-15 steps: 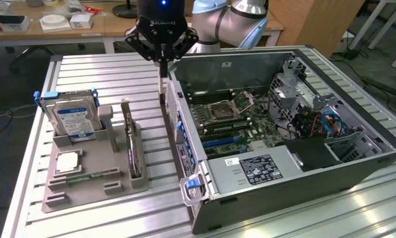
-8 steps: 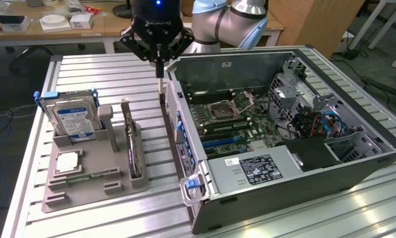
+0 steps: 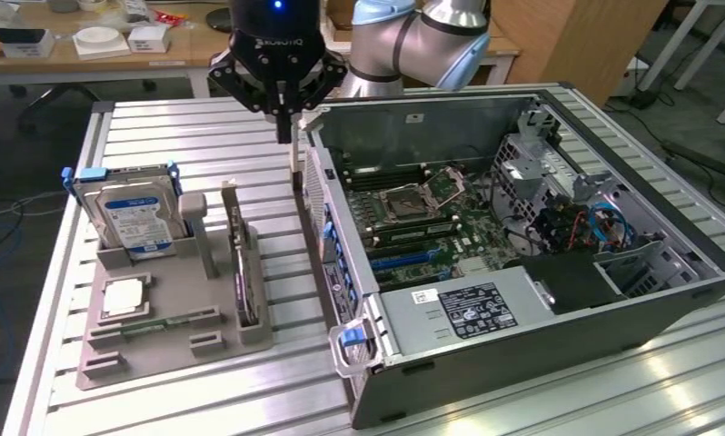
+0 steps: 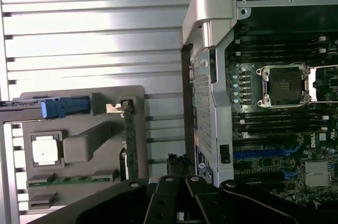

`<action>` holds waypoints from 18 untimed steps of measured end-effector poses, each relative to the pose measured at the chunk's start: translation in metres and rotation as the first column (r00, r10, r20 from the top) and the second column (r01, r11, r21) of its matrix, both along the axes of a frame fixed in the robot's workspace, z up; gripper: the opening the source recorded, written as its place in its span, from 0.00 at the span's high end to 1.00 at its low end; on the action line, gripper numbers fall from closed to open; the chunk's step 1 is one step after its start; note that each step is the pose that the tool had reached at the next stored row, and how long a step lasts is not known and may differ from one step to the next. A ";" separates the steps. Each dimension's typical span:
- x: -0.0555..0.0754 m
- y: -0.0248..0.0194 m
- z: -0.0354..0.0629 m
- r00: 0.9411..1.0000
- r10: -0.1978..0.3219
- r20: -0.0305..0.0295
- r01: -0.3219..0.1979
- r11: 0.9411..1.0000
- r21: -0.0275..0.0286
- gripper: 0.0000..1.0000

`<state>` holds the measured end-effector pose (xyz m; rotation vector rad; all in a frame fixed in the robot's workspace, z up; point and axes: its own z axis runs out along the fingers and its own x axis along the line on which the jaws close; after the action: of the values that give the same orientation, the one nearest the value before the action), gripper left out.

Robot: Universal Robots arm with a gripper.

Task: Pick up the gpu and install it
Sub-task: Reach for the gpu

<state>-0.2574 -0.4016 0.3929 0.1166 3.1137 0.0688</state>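
Note:
The gpu point(image 3: 243, 266) is a thin dark card standing on edge in a slot of the grey holder tray point(image 3: 156, 350). It also appears edge-on in the wrist view point(image 4: 130, 142). My gripper point(image 3: 286, 134) hangs above the strip of table between the tray and the open computer case point(image 3: 508, 236). It sits behind and to the exterior view's right of the gpu, well apart from it. Its fingers are shut together with nothing between them, and the wrist view has them point(image 4: 177, 182) over that same strip.
A silver hard drive point(image 3: 126, 213) with a blue-white label stands upright in the tray, and a square CPU chip point(image 3: 123, 296) lies flat in front of it. Inside the case are the motherboard, an open CPU socket point(image 4: 285, 84) and blue slots point(image 4: 259, 154). Desks stand behind the table.

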 end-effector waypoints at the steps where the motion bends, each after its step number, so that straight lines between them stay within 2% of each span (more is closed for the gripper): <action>1: -0.001 0.0000 0.0000 1.000 0.000 0.000 0.000 1.000 0.000 0.90; 18: -0.021 -0.0005 0.0000 1.000 0.000 0.000 0.000 1.000 0.000 0.90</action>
<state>-0.2781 -0.4021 0.3929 0.1166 3.1137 0.0688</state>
